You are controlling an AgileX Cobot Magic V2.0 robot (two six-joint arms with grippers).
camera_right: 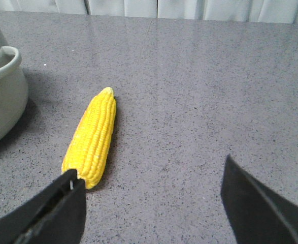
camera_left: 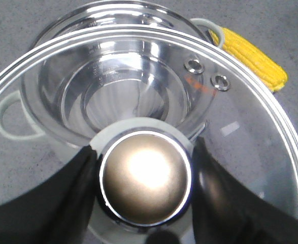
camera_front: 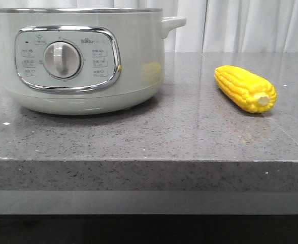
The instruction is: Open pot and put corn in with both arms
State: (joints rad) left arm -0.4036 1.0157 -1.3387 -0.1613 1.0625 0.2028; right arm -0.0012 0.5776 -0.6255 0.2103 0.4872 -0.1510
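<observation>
The pot (camera_front: 83, 61) stood on the grey stone table (camera_front: 189, 137), its steel bowl holding nothing. The left gripper (camera_left: 144, 178) had its jaws pinching the knob of the glass lid (camera_left: 240, 132), held above the bowl. The corn (camera_front: 245, 88) lay on the table beside the pot, apart from it. The right gripper (camera_right: 154, 203) hovered nearby, jaws spread.

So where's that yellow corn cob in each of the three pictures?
Front view: the corn lies on the counter, right of the pot, pale stub end toward the camera.
Left wrist view: only part of it shows, past the glass lid's rim, beside a pot handle.
Right wrist view: it lies at left of centre, just beyond the left-hand finger.
Shared landmark: the pot's side handle, next to the corn.
</observation>
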